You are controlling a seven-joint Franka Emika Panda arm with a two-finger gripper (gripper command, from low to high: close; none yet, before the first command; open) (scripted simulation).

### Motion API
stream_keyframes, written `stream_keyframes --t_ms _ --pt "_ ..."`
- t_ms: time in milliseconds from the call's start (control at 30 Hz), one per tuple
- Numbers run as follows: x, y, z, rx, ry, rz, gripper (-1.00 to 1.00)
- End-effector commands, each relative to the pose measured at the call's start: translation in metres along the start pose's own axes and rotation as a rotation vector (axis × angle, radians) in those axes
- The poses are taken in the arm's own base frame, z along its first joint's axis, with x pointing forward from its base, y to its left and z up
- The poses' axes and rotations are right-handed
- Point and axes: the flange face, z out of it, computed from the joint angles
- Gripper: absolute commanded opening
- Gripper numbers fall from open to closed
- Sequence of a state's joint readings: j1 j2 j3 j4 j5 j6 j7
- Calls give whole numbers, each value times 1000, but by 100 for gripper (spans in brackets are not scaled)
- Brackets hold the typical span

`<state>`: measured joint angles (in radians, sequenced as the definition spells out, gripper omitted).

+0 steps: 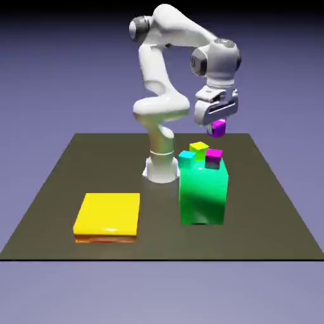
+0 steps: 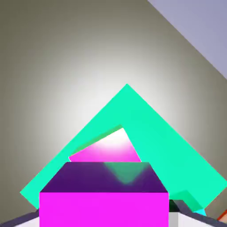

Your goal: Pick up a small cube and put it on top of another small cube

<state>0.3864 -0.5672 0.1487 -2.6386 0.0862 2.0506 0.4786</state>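
In the exterior view, the gripper (image 1: 218,124) hangs in the air, pinching the purple cube (image 1: 218,128) above the green block (image 1: 203,193). A pink cube (image 1: 213,157), a yellow cube (image 1: 199,148) and a blue cube (image 1: 187,155) sit on that block. A yellow slab (image 1: 107,216) lies on the table (image 1: 266,209).

In the hand view, the purple cube (image 2: 104,197) fills the bottom, with the pink cube (image 2: 106,150) and green block (image 2: 168,150) below it.

Dark table (image 1: 50,209) before a plain blue-violet backdrop (image 1: 63,63).

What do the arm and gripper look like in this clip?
The arm is glossy white with rounded, tube-like links and dark grey joint caps. Its wrist housing is pale grey. The gripper is a compact grey-white block with short fingers. No cables or markings are visible.
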Motion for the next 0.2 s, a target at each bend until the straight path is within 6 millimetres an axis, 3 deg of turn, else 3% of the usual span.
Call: stream_keyframes --t_ms 0,33,67,100,167 --pt "0 1 15 -3 2 0 -100" --pt "-1 1 24 -3 2 0 -100" --pt "-1 1 24 -3 2 0 100" --pt "-1 1 24 -3 2 0 100" --pt "0 0 -5 -2 2 0 100"
